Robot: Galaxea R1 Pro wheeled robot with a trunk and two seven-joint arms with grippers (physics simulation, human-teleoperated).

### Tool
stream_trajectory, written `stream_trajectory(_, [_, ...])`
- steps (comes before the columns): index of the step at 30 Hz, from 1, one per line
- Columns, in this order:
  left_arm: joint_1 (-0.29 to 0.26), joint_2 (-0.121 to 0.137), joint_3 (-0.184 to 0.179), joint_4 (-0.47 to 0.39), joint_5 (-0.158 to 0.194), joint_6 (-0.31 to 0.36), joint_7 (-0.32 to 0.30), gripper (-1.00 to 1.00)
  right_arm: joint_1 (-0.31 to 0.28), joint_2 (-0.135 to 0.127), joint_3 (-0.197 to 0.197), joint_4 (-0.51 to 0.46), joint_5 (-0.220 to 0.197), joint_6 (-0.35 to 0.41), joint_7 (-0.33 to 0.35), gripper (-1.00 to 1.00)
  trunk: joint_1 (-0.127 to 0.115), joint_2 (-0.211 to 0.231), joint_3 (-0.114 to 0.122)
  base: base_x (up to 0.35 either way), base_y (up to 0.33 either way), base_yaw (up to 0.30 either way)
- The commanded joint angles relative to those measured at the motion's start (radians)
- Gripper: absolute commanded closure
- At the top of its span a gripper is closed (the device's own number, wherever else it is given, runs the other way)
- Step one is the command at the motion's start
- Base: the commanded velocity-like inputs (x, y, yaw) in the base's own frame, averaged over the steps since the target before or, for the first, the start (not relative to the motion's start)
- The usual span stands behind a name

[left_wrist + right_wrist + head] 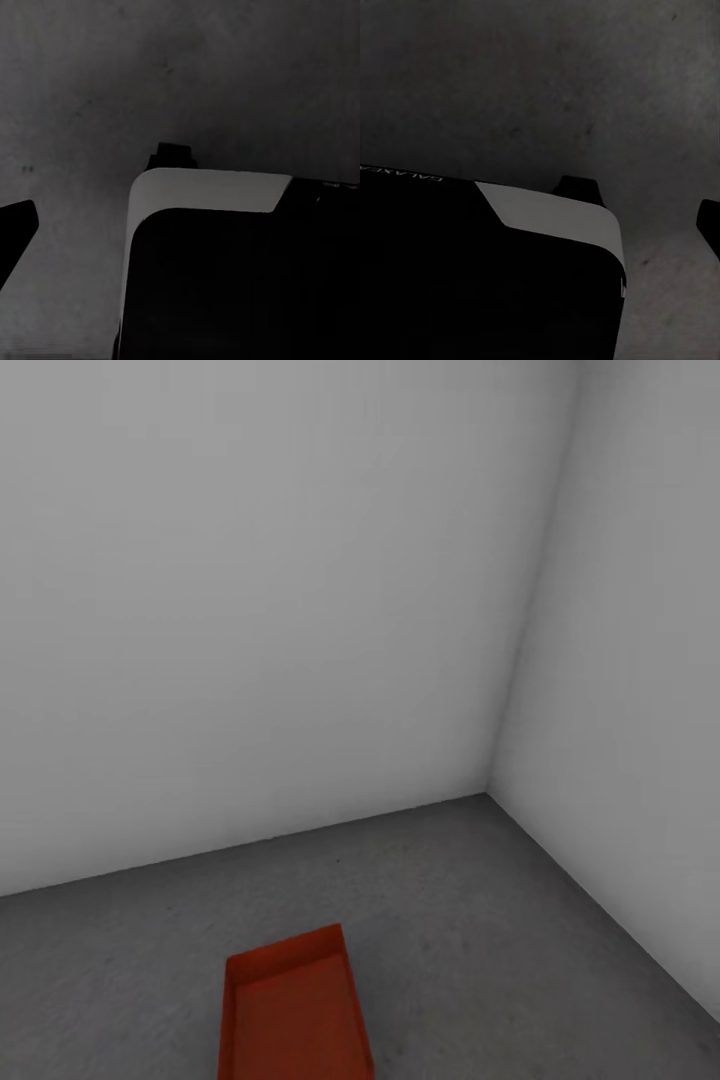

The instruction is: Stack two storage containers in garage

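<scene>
One orange-red storage container (293, 1010) sits lidless on the dark grey concrete floor (470, 920) of the garage, at the lower middle of the head view, its near end cut off by the picture's edge. It is empty inside. A dark fingertip (15, 232) of my left gripper shows at the edge of the left wrist view, over bare concrete. A dark fingertip (711, 225) of my right gripper shows the same way in the right wrist view. Both stand far out to the side with nothing held between the fingers.
Two plain white-grey walls meet in a corner (490, 790) beyond the container, to its right. My black base with a white edge (210, 191) (555, 214) lies under both wrist cameras, above mottled concrete.
</scene>
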Motion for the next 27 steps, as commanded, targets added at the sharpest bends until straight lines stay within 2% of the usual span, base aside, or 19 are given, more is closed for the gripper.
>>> stream_trajectory(1, [0.008, 0.0, 0.0, 0.0, 0.009, -0.013, 0.0, -1.0, -0.001, -0.002, 0.009, 0.003, -0.009, -0.004, 0.0, -1.0, 0.0, -0.001, -0.001, 0.0, 0.0, -0.018])
stream_trajectory(5, [0.025, -0.001, 0.0, 0.0, 0.01, -0.049, 0.0, -1.0, 0.013, -0.031, 0.009, 0.003, -0.009, -0.01, 0.006, -1.0, 0.0, -0.001, -0.001, 0.0, 0.0, -0.033])
stream_trajectory(9, [0.028, 0.001, 0.0, 0.0, 0.012, -0.053, 0.001, -1.0, 0.02, -0.04, 0.009, 0.003, -0.01, -0.013, 0.007, -1.0, 0.0, -0.001, -0.001, 0.0, 0.0, -0.18])
stream_trajectory(27, [0.03, -0.007, 0.0, 0.0, 0.011, -0.055, 0.001, -1.0, 0.022, -0.042, 0.009, 0.003, -0.01, -0.005, 0.008, -1.0, 0.0, -0.001, -0.001, 0.0, 0.0, -0.259])
